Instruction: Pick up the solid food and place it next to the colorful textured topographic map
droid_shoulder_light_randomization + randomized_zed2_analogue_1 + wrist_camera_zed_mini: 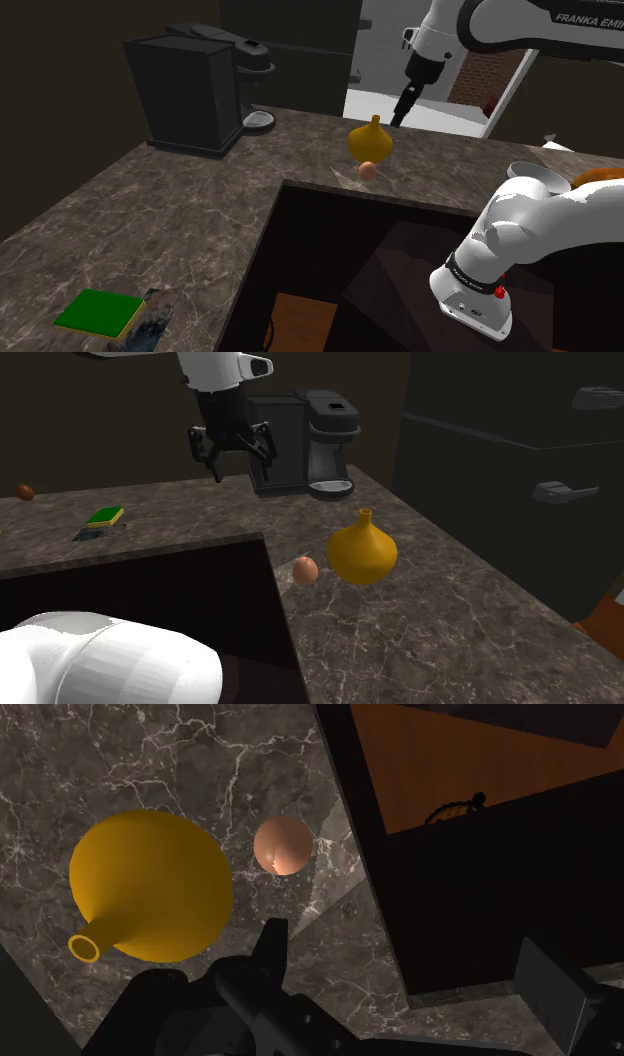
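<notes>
The egg [369, 171] [306, 570] [282, 845] – pale brown, the solid food of the task – lies on the dark marbled worktop [180, 200] [450, 622] [200, 764], close to the inner edge where the surface drops into a dark recess [400, 250] [150, 592] [480, 884]. Just beside it, with a narrow gap between them, a yellow vase [369, 142] [362, 550] [150, 884] stands upright, round-bellied with a short open neck; what is inside the vase cannot be made out. The jaws hang in the air above this pair, spread apart and grasping nothing. In the wrist view the egg sits ahead of the nearer black finger [270, 949], not between the two.

A black coffee machine [195, 90] [300, 442] stands at the worktop's back edge. Well apart from the egg, towards the far end of the worktop's other arm, a green sponge [98, 311] [106, 516] lies flat, and just beside it lies the mottled topographic map [150, 322] [88, 534]. A small brown rounded thing [25, 491] rests near the back edge beyond them – too small to tell what it is.
</notes>
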Controlling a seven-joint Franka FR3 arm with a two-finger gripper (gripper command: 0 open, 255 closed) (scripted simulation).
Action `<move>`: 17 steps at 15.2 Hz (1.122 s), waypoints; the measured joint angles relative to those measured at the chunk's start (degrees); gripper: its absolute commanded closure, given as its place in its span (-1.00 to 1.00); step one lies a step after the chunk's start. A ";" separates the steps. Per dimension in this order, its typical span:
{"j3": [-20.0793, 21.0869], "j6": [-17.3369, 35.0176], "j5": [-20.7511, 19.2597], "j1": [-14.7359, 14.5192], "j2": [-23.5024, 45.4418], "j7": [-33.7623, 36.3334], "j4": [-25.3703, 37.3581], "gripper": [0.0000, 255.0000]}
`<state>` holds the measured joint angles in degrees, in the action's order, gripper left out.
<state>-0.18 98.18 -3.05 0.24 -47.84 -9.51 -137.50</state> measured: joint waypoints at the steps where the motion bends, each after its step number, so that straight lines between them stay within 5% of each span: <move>1: 0.00 0.00 0.00 0.00 0.00 0.00 0.00 -1.00; 10: -7.18 18.36 -1.82 1.73 -1.07 -5.40 -15.27 -1.00; 17: -15.12 37.61 -2.83 2.68 5.75 -11.66 -24.22 -1.00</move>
<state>-15.30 135.79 -5.88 2.92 -42.10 -21.17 -161.72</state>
